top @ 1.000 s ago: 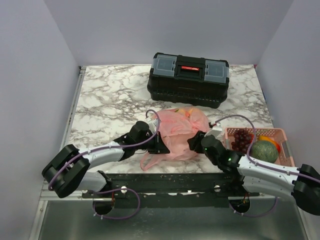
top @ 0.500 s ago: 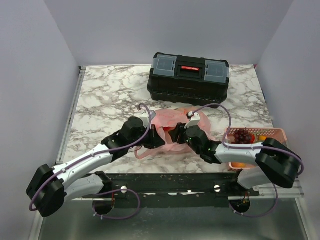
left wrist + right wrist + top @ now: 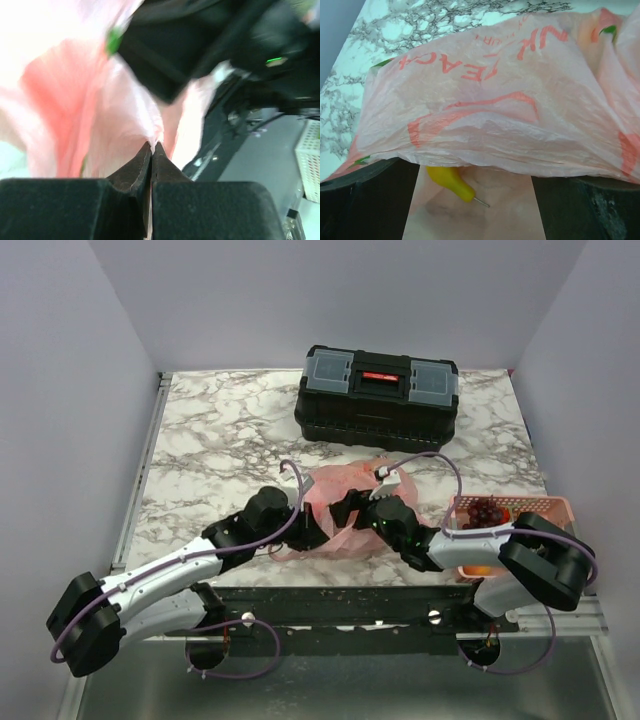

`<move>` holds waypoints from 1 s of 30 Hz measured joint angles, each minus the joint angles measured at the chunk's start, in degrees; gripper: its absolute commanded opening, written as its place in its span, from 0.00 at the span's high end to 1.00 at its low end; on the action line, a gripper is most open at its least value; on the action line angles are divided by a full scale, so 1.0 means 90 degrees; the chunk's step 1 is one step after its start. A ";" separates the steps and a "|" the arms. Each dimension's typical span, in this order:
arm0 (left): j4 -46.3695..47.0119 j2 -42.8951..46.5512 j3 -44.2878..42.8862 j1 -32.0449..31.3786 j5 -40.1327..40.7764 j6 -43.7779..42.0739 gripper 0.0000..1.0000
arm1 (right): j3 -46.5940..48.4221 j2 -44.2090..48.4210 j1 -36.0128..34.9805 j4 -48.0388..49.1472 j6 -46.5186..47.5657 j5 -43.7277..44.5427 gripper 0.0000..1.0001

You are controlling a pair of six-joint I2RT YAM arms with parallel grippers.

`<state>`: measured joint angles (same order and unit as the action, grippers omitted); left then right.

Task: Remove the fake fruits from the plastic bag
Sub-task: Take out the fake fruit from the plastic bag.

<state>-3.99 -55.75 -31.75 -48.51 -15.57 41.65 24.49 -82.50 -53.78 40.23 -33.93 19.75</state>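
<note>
We see the plastic bag (image 3: 350,495) lying on the marble tabletop (image 3: 220,440), near the black toolbox (image 3: 378,398). Our left end effector (image 3: 151,146) is pressed together, pinching a fold of its pink film. Our right end effector (image 3: 475,187) is spread at the bag's mouth, where a yellow fruit (image 3: 451,182), possibly a banana, lies inside.

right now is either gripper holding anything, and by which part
Left gripper pinches a fold on the left side of the plastic bag; right gripper is open, holding nothing.
</note>
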 measured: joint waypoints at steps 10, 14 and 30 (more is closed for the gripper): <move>-0.0236 -0.0051 0.0988 0.0000 0.0741 0.0284 1.00 | 0.0352 -0.0629 0.0000 0.0182 0.0262 -0.0046 0.02; -0.0146 0.0051 0.0988 0.0000 0.0896 0.0301 1.00 | 0.0522 -0.0850 0.0000 0.0296 0.0403 -0.0044 0.02; 0.0010 -0.0158 0.0969 0.0000 0.0940 0.0299 1.00 | 0.1141 -0.1899 0.0000 0.0525 0.0262 0.0605 0.04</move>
<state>-3.90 -57.17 -23.03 -48.51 -7.11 44.34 34.76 -99.59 -53.78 44.95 -31.57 25.19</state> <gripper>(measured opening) 0.003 0.960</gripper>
